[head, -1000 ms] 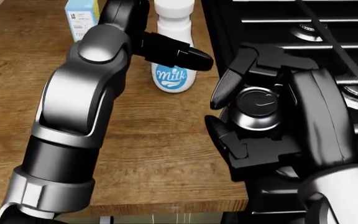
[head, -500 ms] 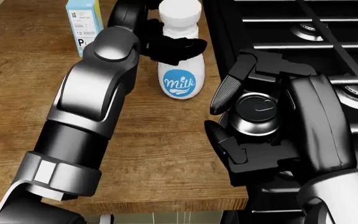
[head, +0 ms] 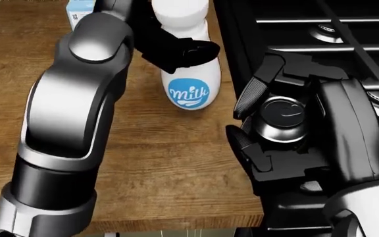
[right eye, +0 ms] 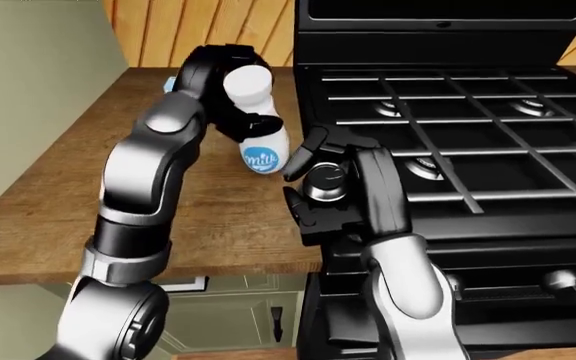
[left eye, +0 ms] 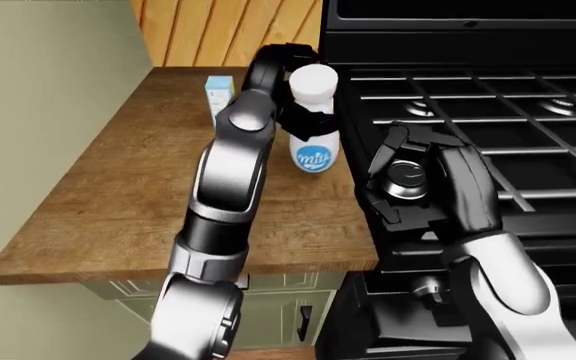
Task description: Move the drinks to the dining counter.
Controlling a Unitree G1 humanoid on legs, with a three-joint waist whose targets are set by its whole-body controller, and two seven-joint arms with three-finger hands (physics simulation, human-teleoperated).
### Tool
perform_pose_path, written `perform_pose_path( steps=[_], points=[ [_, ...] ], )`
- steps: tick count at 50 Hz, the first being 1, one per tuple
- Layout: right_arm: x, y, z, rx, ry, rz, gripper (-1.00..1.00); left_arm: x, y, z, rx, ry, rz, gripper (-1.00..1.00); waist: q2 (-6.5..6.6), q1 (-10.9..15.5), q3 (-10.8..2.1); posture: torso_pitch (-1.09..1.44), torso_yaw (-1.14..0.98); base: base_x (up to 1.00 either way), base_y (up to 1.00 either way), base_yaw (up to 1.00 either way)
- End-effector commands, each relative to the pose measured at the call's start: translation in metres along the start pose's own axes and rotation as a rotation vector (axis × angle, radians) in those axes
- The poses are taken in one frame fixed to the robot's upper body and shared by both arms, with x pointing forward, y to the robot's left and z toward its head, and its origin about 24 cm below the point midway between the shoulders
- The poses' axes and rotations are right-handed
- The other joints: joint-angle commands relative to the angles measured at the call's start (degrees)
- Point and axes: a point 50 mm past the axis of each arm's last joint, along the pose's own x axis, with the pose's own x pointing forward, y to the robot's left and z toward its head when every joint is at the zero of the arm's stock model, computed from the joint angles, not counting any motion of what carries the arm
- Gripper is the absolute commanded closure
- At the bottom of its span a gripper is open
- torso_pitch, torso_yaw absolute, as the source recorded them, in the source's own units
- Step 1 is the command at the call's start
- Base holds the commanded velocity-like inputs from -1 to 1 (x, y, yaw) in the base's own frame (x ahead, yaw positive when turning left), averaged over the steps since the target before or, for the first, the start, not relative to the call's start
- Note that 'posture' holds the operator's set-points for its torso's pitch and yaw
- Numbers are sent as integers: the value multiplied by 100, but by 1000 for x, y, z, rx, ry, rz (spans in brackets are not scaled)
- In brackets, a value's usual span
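White milk bottle [head: 188, 74] bearing a round blue label with the word "Milk" in white script; the body is glossy white, wider at the base, narrowing to a broad white cap. It is held slightly tilted above the wooden desk [left eye: 108, 202], near the desk's right edge in the head view, just beside the black gas stove [left eye: 488, 127]. The left robot hand [head: 176, 49] has its black fingers closed round the bottle's neck and upper body, above the label. To the left of the bottle in the left-eye view, partly hidden by the left arm, stands a light-blue and white carton [left eye: 218, 94]; its printing is too small to read. The right robot hand [head: 288, 133] hangs over the stove's near left corner, its 3 fingers curled round a dark metallic can [head: 283, 118] seen from the top, whose lid shows a pull tab; no brand is visible on it. The stove carries black grates over several burners, with control knobs [right eye: 558, 281] along its lower panel in the right-eye view. Pale green cabinets [left eye: 298, 300] show beneath the desk, and wooden planking [left eye: 228, 30] lines the wall at the top of the left-eye view.
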Motion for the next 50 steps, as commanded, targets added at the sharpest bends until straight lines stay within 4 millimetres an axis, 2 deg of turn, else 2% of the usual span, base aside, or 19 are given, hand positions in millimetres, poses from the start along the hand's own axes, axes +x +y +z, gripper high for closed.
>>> perform_pose_path(
  steps=[1,3,9,12,13,25,29,32,33,34,36,37,39,43,48,49,50],
  points=[
    [-3,-2,14,-8,-93,-8,100,-10,4,27,12,-101,8,100,-17,-1,-159,0,0,0,0,0],
    [-3,-4,15,-7,-95,-14,100,-20,5,34,16,-116,-1,100,-20,0,-156,0,0,0,0,0],
    [-5,-7,17,-6,-99,-22,100,-30,12,42,14,-137,9,100,-34,9,-125,0,0,0,0,0],
    [-6,-9,17,-8,-100,-24,100,-31,14,42,16,-138,14,100,15,32,-372,0,0,-43,0,0],
    [-6,-8,18,-8,-100,-24,100,-32,14,43,15,-139,15,100,20,38,-379,0,0,-66,0,0],
    [-6,-8,17,-9,-102,-18,100,-34,11,45,12,-148,-5,100,53,22,-284,0,0,-75,0,0],
    [-6,-7,16,-9,-100,-18,100,-33,11,44,8,-147,-2,100,122,67,-244,0,0,-78,0,0],
    [-6,-7,15,-7,-98,-17,100,-33,11,44,7,-149,2,100,152,120,-276,0,0,-78,0,0],
    [-6,-7,14,-7,-97,-16,100,-33,11,44,6,-150,2,100,218,134,-287,0,0,-79,0,0],
    [-6,-7,14,-7,-97,-16,100,-33,11,44,6,-152,3,100,407,148,-321,0,0,-81,0,0],
    [-6,-6,14,-7,-97,-15,100,-33,12,45,5,-155,6,100,364,175,-302,0,0,-82,0,0],
    [-6,-6,14,-6,-97,-16,100,-33,12,45,4,-157,8,100,395,208,-374,0,0,-83,0,0],
    [-6,-7,14,-7,-97,-16,100,-33,12,45,3,-157,9,100,421,200,-406,0,0,-82,0,0],
    [-6,-7,14,-4,-97,-18,100,-33,10,44,7,-156,4,100,366,176,-396,0,0,-82,0,0],
    [-7,-8,14,0,-95,-22,100,-33,9,44,7,-156,2,100,217,135,-164,0,0,-82,0,0],
    [-7,-9,13,2,-93,-25,100,-34,9,45,7,-157,0,100,95,135,-171,0,0,-50,-5,0],
    [-7,-9,14,3,-93,-26,100,-34,8,45,6,-157,1,100,-111,145,-130,0,0,-37,-8,0]
  ],
)
